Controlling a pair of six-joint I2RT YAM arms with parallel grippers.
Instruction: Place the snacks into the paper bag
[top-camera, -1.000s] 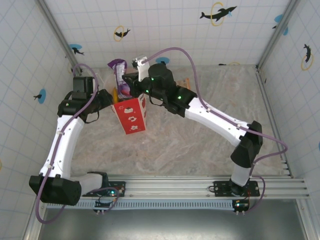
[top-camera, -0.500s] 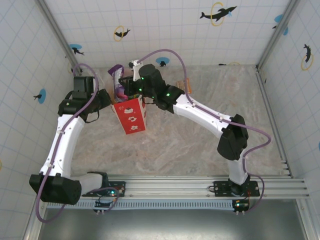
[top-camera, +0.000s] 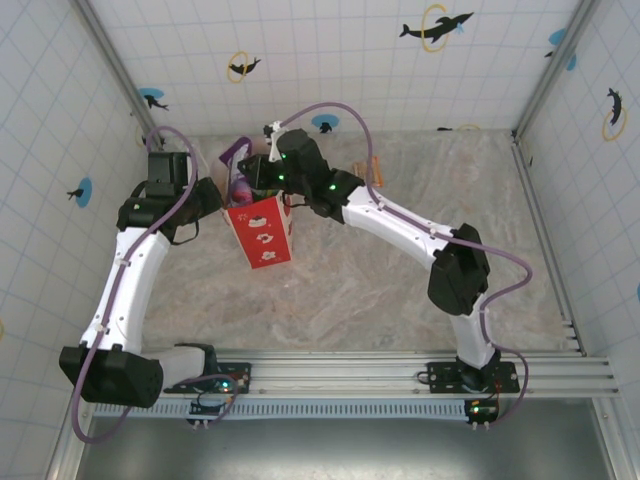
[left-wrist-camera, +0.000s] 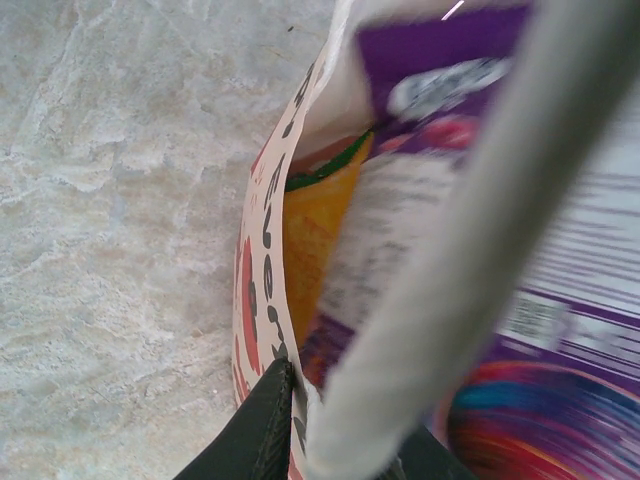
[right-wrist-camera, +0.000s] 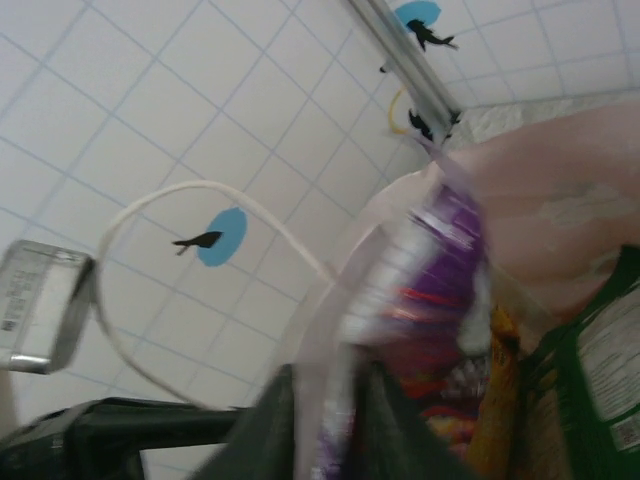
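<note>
The paper bag (top-camera: 266, 240), red below with white figures, stands at the back left of the table. My left gripper (top-camera: 218, 197) is shut on its left rim. In the left wrist view the bag wall (left-wrist-camera: 262, 260) runs between the left gripper's (left-wrist-camera: 345, 445) black fingers (left-wrist-camera: 262, 425). A purple packet (top-camera: 238, 160) sticks up out of the bag's mouth. My right gripper (top-camera: 252, 178) hangs over the mouth. In the right wrist view the right gripper (right-wrist-camera: 330, 400) is open, its jaws apart on either side of the purple packet (right-wrist-camera: 440, 260). Orange (right-wrist-camera: 500, 400) and green (right-wrist-camera: 590, 370) packets lie inside the bag.
A thin orange bar (top-camera: 375, 164) lies on the table behind the right arm. Tiled walls and metal corner posts (top-camera: 110, 60) close in the back and sides. The bag's white handle (right-wrist-camera: 200, 190) loops toward the left arm (right-wrist-camera: 100, 430).
My right arm has reached further over the bag and the purple packet has sunk lower into its mouth. The right jaws have parted. My left gripper has closed on the bag rim.
</note>
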